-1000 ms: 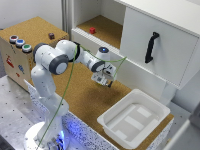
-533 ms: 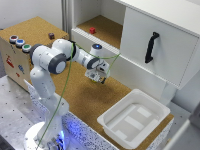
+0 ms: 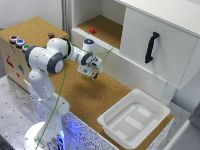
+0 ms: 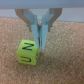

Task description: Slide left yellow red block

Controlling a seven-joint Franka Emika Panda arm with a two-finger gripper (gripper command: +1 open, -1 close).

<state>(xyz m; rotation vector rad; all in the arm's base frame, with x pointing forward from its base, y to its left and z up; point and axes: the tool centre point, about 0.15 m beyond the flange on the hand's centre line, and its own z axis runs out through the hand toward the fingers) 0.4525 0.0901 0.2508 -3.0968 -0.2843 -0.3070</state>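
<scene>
The yellow red block (image 4: 29,52) is a tiny yellow-green cube with dark letters, resting on the cork surface. In the wrist view my gripper (image 4: 39,45) reaches down right beside it, its two fingers (image 4: 45,32) pressed nearly together with nothing between them and their tips higher than the cube's upper edge. In the exterior view the gripper (image 3: 89,73) hangs low over the cork in front of the drawer, and only a sliver of the block (image 3: 88,76) shows under it.
A small red cube (image 3: 92,30) lies in the open shelf behind. A dark purple block (image 3: 51,35) sits on the far cork. A white tray (image 3: 116,122) stands at the exterior view's right, below a white cabinet with a black handle (image 3: 151,47). A button box (image 3: 15,55) stands at the left.
The gripper has travelled toward the exterior view's left and slightly higher over the cork, staying in front of the drawer.
</scene>
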